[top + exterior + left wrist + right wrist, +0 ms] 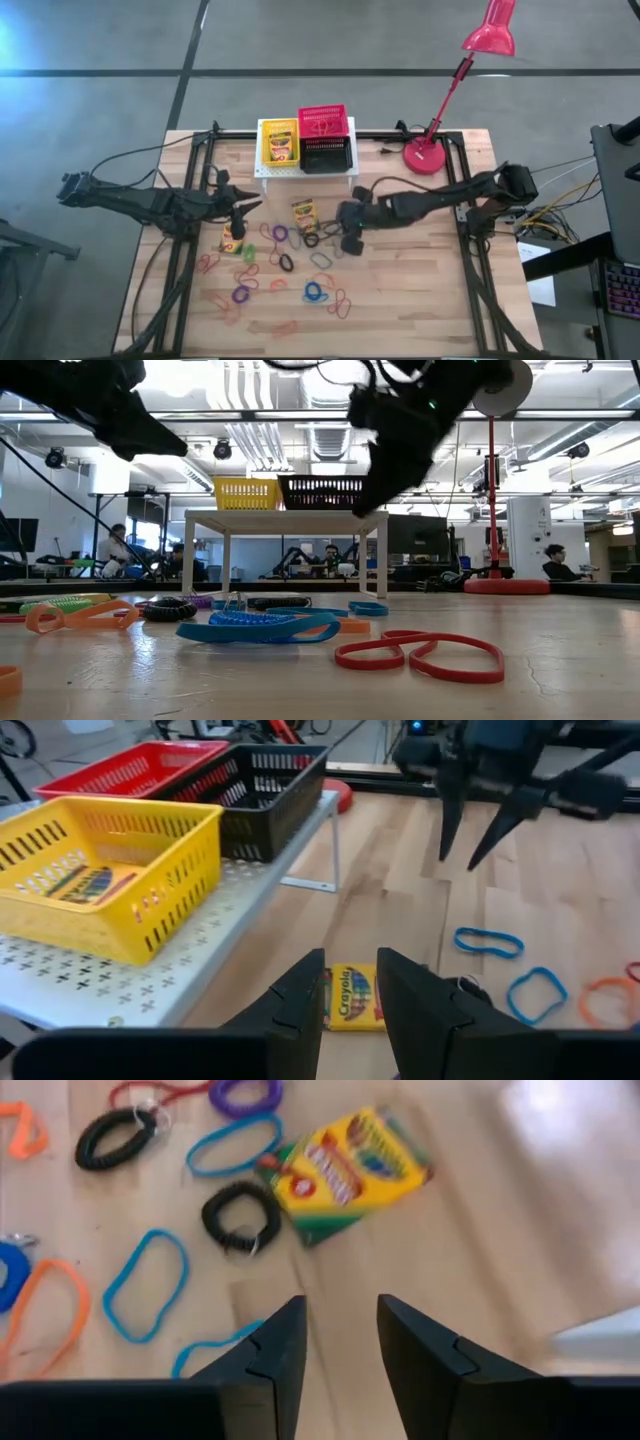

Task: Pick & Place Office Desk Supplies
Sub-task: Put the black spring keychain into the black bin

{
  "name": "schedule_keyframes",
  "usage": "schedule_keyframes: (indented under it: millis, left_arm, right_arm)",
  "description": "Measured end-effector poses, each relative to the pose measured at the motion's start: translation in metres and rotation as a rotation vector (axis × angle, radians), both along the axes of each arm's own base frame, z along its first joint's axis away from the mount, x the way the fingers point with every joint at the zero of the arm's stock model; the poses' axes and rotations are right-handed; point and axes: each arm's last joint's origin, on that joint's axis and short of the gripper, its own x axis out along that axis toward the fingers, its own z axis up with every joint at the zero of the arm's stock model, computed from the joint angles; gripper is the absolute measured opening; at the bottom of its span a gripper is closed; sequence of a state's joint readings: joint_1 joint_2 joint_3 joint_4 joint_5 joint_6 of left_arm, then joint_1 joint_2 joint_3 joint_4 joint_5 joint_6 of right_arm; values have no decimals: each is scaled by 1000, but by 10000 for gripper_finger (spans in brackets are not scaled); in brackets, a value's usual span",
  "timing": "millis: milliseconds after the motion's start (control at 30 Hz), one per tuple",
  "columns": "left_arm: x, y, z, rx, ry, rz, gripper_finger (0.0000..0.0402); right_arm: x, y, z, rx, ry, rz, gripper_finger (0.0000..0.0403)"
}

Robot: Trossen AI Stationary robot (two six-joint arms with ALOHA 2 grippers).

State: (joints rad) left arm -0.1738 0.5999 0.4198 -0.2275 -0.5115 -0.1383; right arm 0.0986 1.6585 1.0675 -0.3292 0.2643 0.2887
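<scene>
Wood top, plastic baskets, card boxes, metal stand

Table point(420, 290): pale planked wood, matt, visible grain. Stand point(190, 970): white perforated metal, satin. Yellow basket point(110, 870), red basket point(120, 770), black basket point(250, 795): moulded mesh plastic, slight sheen. Crayon box point(350, 1170): printed card, glossy. Loops point(420, 653): smooth rubbery bands, some coiled plastic. Lamp point(487, 35): glossy red

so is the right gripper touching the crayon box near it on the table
Apart. In the right wrist view, bare wood separates the right gripper from the crayon box, and nothing sits between its fingers.
</scene>
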Motion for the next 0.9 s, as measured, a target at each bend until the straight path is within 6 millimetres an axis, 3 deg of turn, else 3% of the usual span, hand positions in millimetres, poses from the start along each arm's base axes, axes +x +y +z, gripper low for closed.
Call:
schedule_keyframes:
  millis: [233, 433, 533, 900]
  left_arm:
    - [2, -3, -2, -40, 18, -103, 98]
    - [13, -13, -15, -110, 105, -171, 97]
    - [23, -18, -24, -143, 152, -166, 97]
    - [55, -30, -48, -215, 170, -142, 97]
  right_arm:
    - [-14, 9, -40, 107, -109, -29, 112]
    - [-18, 10, -50, 161, -327, 56, 134]
    - [-19, 11, -53, 113, -344, 115, 152]
    - [16, 14, -64, -50, -308, 342, 184]
